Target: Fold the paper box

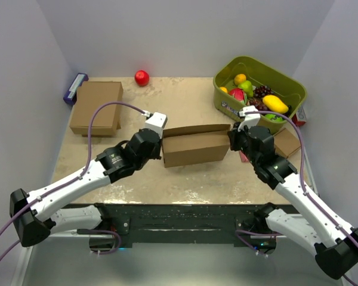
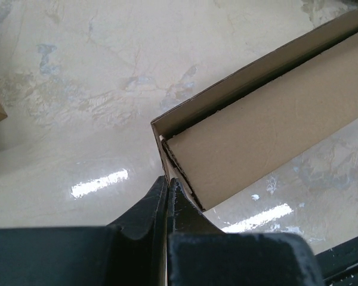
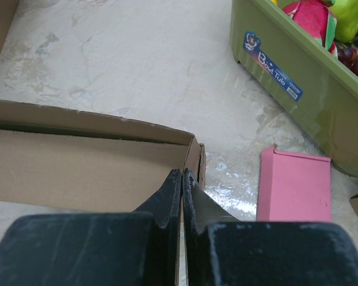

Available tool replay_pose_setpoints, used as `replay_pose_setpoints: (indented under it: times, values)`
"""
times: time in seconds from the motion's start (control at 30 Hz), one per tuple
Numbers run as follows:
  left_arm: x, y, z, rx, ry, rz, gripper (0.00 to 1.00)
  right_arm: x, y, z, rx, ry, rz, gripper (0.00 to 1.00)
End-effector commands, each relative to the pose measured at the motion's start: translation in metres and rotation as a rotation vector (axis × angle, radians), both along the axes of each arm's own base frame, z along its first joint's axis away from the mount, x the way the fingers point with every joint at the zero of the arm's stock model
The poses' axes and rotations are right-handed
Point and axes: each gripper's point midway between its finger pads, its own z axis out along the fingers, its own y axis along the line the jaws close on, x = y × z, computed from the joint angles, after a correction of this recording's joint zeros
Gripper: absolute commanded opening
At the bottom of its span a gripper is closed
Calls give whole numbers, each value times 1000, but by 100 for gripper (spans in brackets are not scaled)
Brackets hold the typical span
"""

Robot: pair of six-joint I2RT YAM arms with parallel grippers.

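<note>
lying between your arms, the paper box (image 1: 194, 149) runs its long axis left to right. left gripper (image 2: 168, 182) and right gripper (image 3: 182, 173) each sit at one short end, jaws pressed together.

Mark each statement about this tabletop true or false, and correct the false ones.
1. The olive-green plastic bin holds fruit. True.
2. The round red ball lies inside that bin. False: it lies on the table by the far wall.
3. The left end effector and right end effector sit at opposite ends of the brown cardboard paper box. True.
4. The flat pink box lies off the paper box's left end. False: off its right end, near the bin.
5. The closed brown cardboard box rests on the paper box. False: it stands apart, far left.
</note>
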Motion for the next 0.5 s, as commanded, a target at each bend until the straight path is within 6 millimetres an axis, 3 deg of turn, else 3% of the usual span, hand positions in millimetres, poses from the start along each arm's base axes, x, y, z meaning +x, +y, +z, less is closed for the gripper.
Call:
replay_pose_setpoints:
  times: [0.0, 0.47]
  values:
    - [11, -36, 34, -154, -52, -79, 0, -11, 22, -6, 49, 34, 83, 0]
    - [27, -56, 28, -238, -12, -95, 0, -14, 27, -23, 32, 63, 85, 0]
